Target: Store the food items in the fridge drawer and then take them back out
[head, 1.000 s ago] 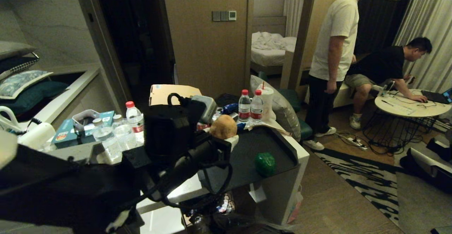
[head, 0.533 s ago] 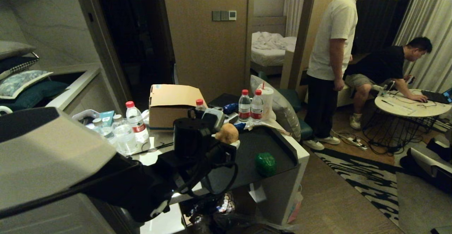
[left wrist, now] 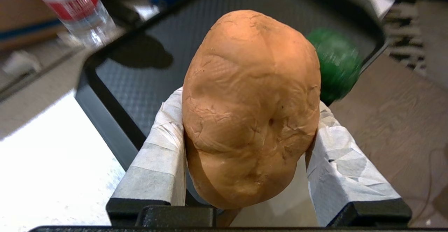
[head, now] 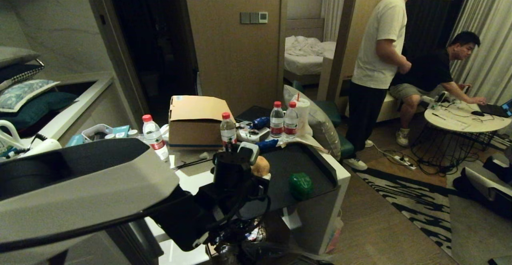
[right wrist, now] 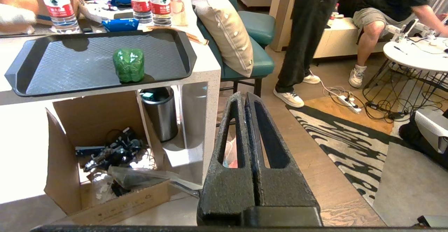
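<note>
An orange-tan lumpy bread piece (left wrist: 250, 106) is clamped between the white-taped fingers (left wrist: 164, 148) of my left gripper (left wrist: 249, 102). In the head view the left gripper (head: 261, 170) holds the bread (head: 262, 165) just over the left rim of a black tray (head: 316, 165). A glossy dark-green rounded piece (head: 300, 185) lies on the tray's near right part and shows as well in the right wrist view (right wrist: 128, 64). My right gripper (right wrist: 245, 97) is shut and empty, parked low over the wooden floor. The fridge drawer is out of view.
Water bottles (head: 228, 131) (head: 277, 120) and a cardboard box (head: 195, 121) stand behind the tray. Under the white table are an open box (right wrist: 105, 176) and a metal bin (right wrist: 159, 113). One person (head: 380, 57) stands and another (head: 432, 73) sits by a round table (head: 464, 121) at the right.
My left arm has reached outward and lowered, carrying the bread down toward the tray's left rim. The standing person has shifted and raised an arm. The green piece has stayed put.
</note>
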